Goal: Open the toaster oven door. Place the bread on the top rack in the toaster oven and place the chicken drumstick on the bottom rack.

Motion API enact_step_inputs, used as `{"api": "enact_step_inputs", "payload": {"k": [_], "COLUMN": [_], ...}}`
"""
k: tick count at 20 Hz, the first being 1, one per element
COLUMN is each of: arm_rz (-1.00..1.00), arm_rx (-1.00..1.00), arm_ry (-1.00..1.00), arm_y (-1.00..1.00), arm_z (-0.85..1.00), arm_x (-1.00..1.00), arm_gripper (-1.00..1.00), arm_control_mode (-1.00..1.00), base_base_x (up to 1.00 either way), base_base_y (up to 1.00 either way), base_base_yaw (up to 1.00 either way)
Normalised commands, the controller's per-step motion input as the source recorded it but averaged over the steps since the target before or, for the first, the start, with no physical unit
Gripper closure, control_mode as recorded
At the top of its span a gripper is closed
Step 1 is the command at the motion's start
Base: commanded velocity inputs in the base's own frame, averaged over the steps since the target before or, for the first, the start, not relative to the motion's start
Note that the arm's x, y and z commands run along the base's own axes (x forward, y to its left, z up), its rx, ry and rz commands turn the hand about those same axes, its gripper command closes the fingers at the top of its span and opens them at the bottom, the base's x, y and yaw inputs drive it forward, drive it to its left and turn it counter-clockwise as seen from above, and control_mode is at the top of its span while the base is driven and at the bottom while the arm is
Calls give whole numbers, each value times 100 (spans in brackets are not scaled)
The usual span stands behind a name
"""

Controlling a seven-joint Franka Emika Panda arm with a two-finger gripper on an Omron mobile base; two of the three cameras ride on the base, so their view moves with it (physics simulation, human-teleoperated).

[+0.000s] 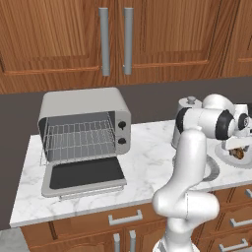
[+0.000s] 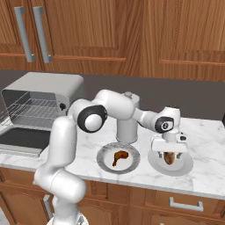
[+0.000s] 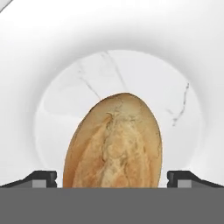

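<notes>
The toaster oven point(image 1: 83, 106) stands at the counter's left with its door point(image 1: 83, 174) folded down flat and its wire racks point(image 1: 78, 140) bare. The bread point(image 3: 114, 144), a brown oval loaf, lies on a white plate point(image 2: 186, 168) at the right. My gripper point(image 2: 169, 151) hangs right over the loaf, open, a fingertip point(image 3: 43, 178) on each side of it and not touching it. The chicken drumstick point(image 2: 119, 157) rests on a second plate point(image 2: 105, 165) just left of the bread's plate. From the left base view the gripper point(image 1: 235, 150) sits at the far right edge.
A metal canister point(image 2: 126, 127) stands behind the two plates, close to my forearm. Wooden wall cabinets with long handles point(image 1: 104, 42) hang above the counter. Bare marble counter point(image 1: 147, 162) lies between the oven door and the plates. Drawers point(image 2: 184, 203) run under the front edge.
</notes>
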Motion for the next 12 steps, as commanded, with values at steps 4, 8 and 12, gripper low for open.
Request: {"api": "enact_step_inputs", "payload": {"k": [4, 8, 12], "arm_rz": [5, 5, 13], "arm_rx": [8, 11, 1], "arm_ry": [4, 0, 0], "arm_y": [-17, 3, 64], "arm_z": [-26, 3, 78], "arm_x": [4, -23, -64], "arm_gripper": [100, 100, 100], "arm_control_mode": [-100, -100, -100], "base_base_x": [0, 0, 0], "base_base_y": [0, 0, 0], "base_base_yaw": [0, 0, 0]}}
